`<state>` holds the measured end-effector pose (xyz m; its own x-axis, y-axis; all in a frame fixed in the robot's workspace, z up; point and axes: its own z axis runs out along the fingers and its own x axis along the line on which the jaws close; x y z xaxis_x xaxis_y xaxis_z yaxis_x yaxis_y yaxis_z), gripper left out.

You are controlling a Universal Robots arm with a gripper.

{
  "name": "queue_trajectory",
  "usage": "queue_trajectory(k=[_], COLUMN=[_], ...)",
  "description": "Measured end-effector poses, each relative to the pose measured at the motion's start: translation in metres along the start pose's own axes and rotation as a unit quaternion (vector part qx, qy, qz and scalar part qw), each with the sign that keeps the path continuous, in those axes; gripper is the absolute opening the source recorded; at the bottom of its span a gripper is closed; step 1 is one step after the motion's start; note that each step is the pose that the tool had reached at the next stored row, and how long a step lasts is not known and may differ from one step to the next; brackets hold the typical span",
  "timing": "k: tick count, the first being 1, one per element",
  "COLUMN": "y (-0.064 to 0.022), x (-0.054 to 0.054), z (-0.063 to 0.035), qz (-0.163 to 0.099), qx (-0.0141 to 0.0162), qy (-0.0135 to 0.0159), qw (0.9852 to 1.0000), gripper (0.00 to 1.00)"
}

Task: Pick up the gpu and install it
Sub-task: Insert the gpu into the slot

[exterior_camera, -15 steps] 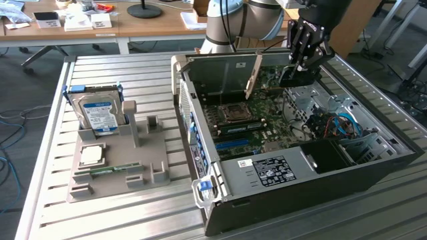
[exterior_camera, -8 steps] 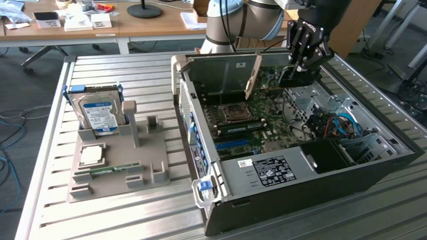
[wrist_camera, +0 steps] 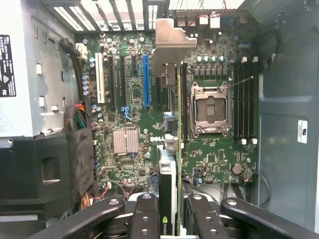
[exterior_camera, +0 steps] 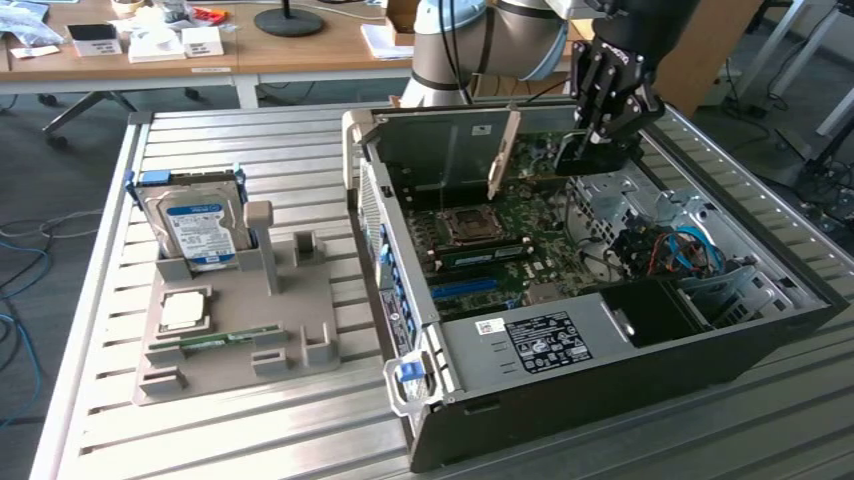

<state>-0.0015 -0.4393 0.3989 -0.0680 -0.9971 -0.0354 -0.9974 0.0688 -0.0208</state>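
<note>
Over the open computer case (exterior_camera: 561, 400), between the blue slot (wrist_camera: 145, 82) and the chip socket (wrist_camera: 211, 109), the gripper (wrist_camera: 172, 216) is squeezing the gpu (wrist_camera: 168, 184) by its flat sides. Holding the card straight above a slot is looking like the careful part.

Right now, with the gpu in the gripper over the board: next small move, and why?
Probably a small sideways nudge toward the blue slot before lowering. The gripper is shut on the gpu, held edge-on above the motherboard, not seated. In the wrist view its edge lies between that slot and the CPU socket, though the angle may exaggerate this.
</note>
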Motion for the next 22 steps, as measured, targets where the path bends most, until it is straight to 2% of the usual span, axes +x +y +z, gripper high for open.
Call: queue_trajectory(k=[16, 19, 22], y=[0.0034, 0.0068, 0.0145], x=[0.001, 0.002, 0.002], z=[0.0065, 0.0066, 0.0069], qz=[0.0, 0.0, 0.0], qx=[0.0, 0.0, 0.0], qy=[0.0, 0.0, 0.0], qw=[1.0, 1.0, 1.0], gripper=[0.27, 0.27, 0.27])
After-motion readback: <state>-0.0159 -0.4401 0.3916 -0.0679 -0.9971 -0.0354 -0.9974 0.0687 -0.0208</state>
